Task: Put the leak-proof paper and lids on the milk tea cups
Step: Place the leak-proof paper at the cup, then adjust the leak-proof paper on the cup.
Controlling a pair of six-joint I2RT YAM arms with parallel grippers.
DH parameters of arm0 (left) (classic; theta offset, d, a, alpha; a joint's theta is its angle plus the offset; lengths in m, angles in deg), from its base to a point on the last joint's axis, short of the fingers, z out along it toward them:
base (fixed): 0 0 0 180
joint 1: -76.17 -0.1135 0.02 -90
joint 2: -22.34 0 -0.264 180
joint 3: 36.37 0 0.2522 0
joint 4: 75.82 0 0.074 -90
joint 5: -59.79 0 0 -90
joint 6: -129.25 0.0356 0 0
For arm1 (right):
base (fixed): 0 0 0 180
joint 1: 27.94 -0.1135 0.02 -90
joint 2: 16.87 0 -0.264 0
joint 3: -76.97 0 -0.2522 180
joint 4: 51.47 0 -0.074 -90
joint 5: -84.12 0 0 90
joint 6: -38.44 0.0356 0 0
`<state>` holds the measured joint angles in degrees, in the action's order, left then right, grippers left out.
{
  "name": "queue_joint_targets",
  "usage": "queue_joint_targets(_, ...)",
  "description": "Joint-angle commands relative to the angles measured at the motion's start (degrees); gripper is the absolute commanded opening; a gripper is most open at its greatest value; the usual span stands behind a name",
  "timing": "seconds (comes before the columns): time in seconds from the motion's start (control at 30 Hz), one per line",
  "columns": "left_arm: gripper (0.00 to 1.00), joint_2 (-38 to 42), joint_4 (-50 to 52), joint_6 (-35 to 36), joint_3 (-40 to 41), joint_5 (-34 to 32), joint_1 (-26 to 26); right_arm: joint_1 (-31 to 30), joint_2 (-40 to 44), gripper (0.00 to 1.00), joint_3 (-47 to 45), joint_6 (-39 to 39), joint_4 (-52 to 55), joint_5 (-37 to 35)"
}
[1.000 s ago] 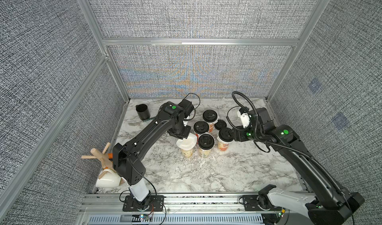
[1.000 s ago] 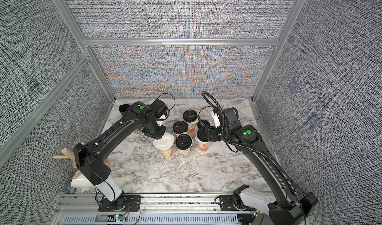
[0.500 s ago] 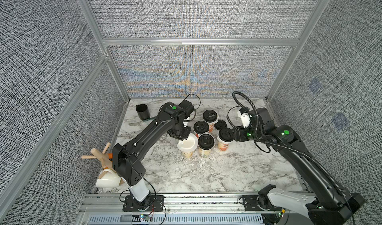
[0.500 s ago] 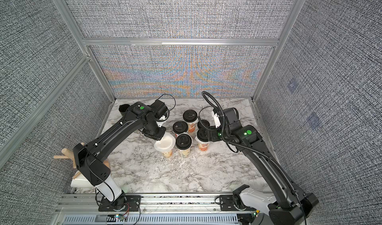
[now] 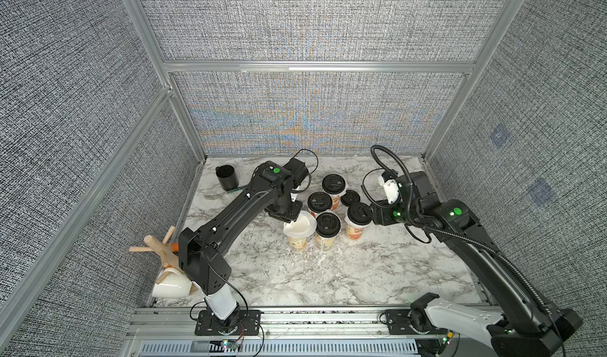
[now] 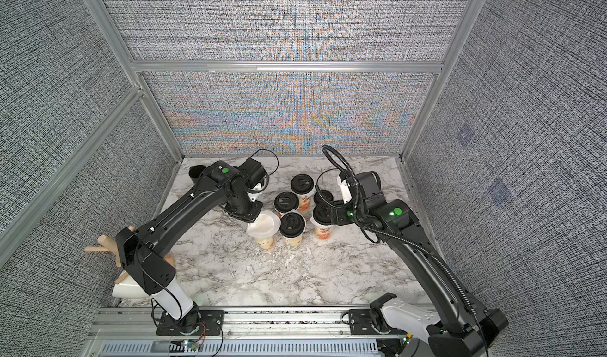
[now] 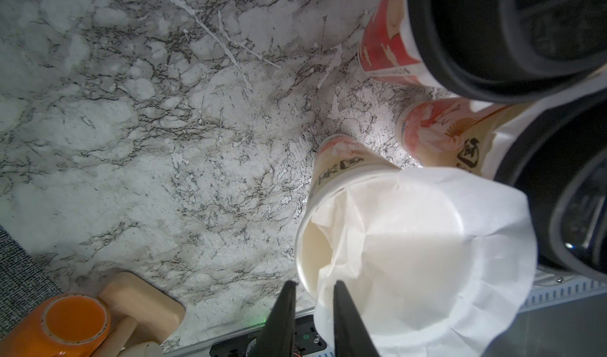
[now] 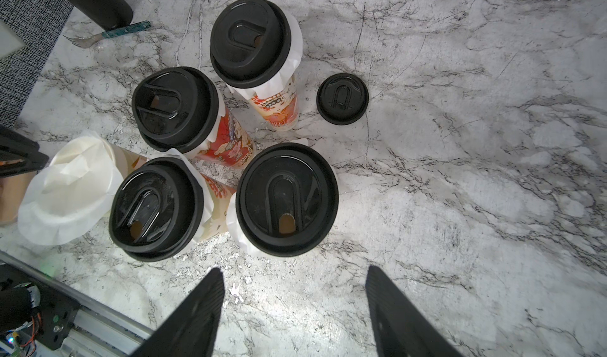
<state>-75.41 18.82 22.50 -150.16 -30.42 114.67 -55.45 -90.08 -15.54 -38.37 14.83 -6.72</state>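
Observation:
One milk tea cup (image 5: 297, 242) (image 7: 341, 165) stands at the front left of the cluster without a lid. A white sheet of leak-proof paper (image 5: 299, 225) (image 6: 264, 222) (image 7: 427, 240) (image 8: 72, 188) is draped crookedly over its mouth, leaving part of the rim bare. My left gripper (image 5: 290, 219) (image 7: 315, 284) sits at the paper's back-left edge. Its jaws are slightly apart, with the edge against one finger. Several other cups (image 5: 327, 223) (image 8: 285, 197) wear black lids over paper. My right gripper (image 8: 294, 273) (image 5: 373, 212) hangs open and empty beside the rightmost lidded cup.
A loose black lid (image 5: 350, 197) (image 8: 342, 98) lies on the marble behind the cups. A black mug (image 5: 226, 177) and a fork (image 5: 213, 195) are at the back left. A wooden mug tree (image 5: 157, 247) with a white mug (image 5: 170, 286) stands front left.
My left gripper's jaws have parted a little at the paper's edge, and the paper has settled onto the cup mouth. The right arm has not moved.

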Motion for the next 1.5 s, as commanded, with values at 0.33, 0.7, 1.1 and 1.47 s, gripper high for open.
queue_joint_targets(0.33, 0.58, 9.88, -1.71, -3.04, 4.01, -1.79, -0.07, -11.42, -2.13, 0.70, 4.29, 8.57, -2.29, 2.40)
queue_joint_targets(0.7, 0.55, 22.54, -19.08, -13.49, 23.02, 6.00, -0.11, -17.13, -10.07, 0.63, 6.89, 10.26, -9.63, 12.42)
queue_joint_targets(1.1, 0.52, 29.57, -30.26, -16.49, 33.88, 3.10, -0.12, -17.70, -6.82, 0.60, 3.25, 12.12, -11.58, 12.64)
queue_joint_targets(1.47, 0.31, 26.11, -28.76, -19.11, 33.06, 3.51, -0.13, -17.67, -6.51, 0.59, 3.07, 11.37, -10.70, 11.59)
